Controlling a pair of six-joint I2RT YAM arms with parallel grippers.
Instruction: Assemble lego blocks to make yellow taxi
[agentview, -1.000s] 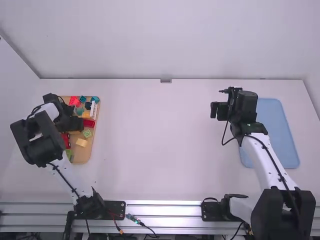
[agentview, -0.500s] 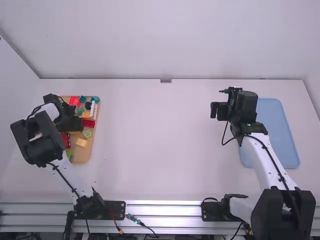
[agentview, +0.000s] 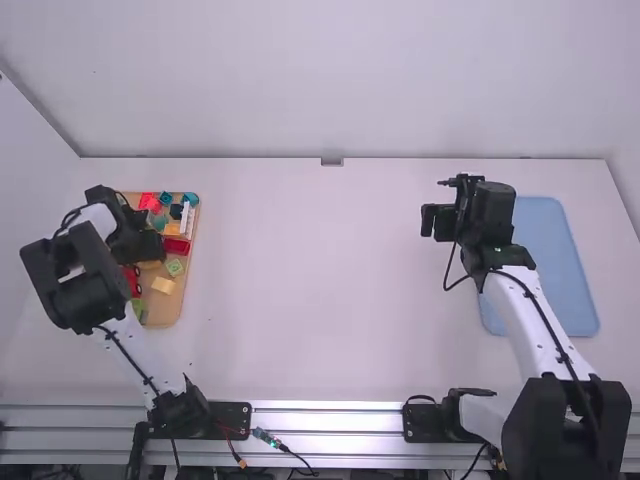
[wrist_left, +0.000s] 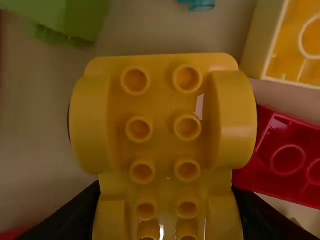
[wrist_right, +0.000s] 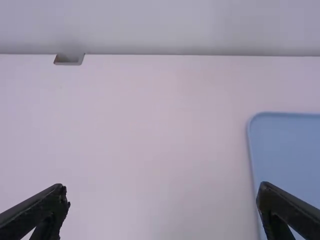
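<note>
Apparently early stage — L gripper (wrist_left: 166, 189) clamped on yellow wheel-arch block (wrist_left: 162, 120) in wooden tray (agentview: 168, 309) (loose pcs. (wrist_left: 286, 156) nearby, no join confirmed); R gripper (wrist_right: 162, 191) spread, empty — assembly est. outstanding.

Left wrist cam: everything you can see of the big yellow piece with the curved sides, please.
The yellow piece looks like glossy moulded plastic: two columns of round, hollow-looking studs facing the camera, rounded arches flanking them, a narrower waist below. It's over the left part of the table, at the tray. The left gripper has a finger against each side of the waist, so it looks gripped. Can't tell whether it's lifted.
</note>
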